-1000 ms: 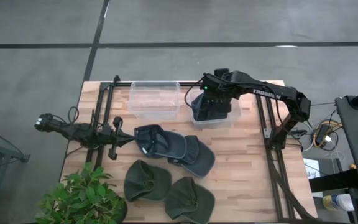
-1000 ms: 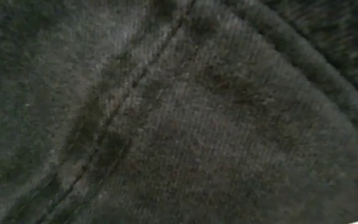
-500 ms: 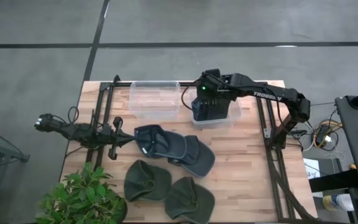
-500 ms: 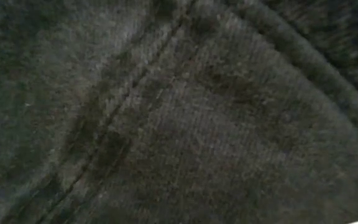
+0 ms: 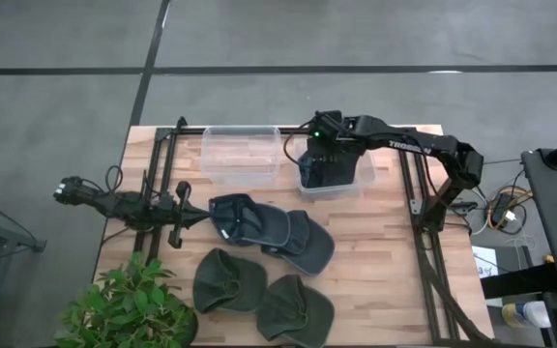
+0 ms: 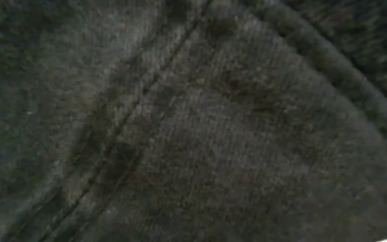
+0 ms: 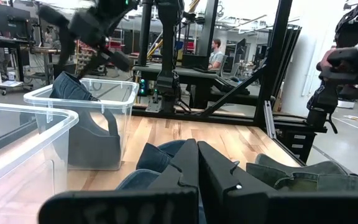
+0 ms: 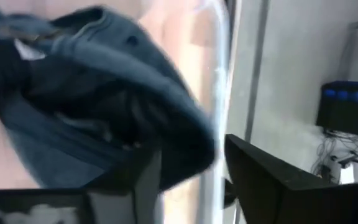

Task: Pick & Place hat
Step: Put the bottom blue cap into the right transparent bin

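A dark blue hat [image 5: 329, 174] stands on edge in the right clear bin [image 5: 364, 182], leaning on its wall; the left wrist view shows this hat [image 7: 79, 118] too. My right gripper [image 5: 321, 130] hangs open just above it, and in its wrist view [image 8: 192, 148] blue cloth [image 8: 104, 74] lies beyond the spread fingers. My left gripper [image 5: 193, 215] rests shut [image 7: 197, 165] at the table's left, beside the blue hats [image 5: 259, 227]. A hat's dark cloth [image 6: 193, 121] fills the low view. My right gripper stands open right over the hat's upper edge [image 7: 64, 79], coming from above. Whether a finger touches the cloth, I cannot tell. The hat sits in the bin on its own lower edge.
A second clear bin [image 5: 242, 153] stands left of the first. Two blue hats overlap at mid table, one [image 5: 306, 244] nearer the right. Two green hats [image 5: 228, 280] [image 5: 296, 307] lie near the near edge. A potted plant [image 5: 129, 304] fills the near left corner.
My right gripper has moved toward the table's left and far edges above the right bin. The blue hat has settled lower into the bin and stays there.
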### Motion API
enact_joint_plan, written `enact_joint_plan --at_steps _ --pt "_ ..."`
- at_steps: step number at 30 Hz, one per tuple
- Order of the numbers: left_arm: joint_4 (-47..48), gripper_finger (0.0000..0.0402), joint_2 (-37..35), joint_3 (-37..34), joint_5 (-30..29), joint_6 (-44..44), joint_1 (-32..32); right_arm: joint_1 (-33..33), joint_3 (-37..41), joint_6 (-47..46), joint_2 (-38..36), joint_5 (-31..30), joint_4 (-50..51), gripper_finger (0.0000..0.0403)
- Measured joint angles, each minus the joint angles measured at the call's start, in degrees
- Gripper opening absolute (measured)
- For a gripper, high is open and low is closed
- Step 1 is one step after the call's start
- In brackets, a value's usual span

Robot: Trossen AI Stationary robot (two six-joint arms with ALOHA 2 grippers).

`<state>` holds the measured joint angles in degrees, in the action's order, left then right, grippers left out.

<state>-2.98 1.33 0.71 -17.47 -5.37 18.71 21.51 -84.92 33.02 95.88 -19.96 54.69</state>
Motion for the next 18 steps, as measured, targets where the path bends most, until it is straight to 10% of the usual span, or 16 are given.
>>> enact_joint_plan --at_steps 9,18 --pt "0.0 0.0000 0.0 0.0 0.0 0.0 0.0 0.3 3.7 1.3 0.0 0.1 -2.1 0.0018" --pt "0.0 0.0000 0.0 0.0 0.0 0.0 0.0 1.3 6.8 2.1 0.0 0.9 -5.0 0.0009"
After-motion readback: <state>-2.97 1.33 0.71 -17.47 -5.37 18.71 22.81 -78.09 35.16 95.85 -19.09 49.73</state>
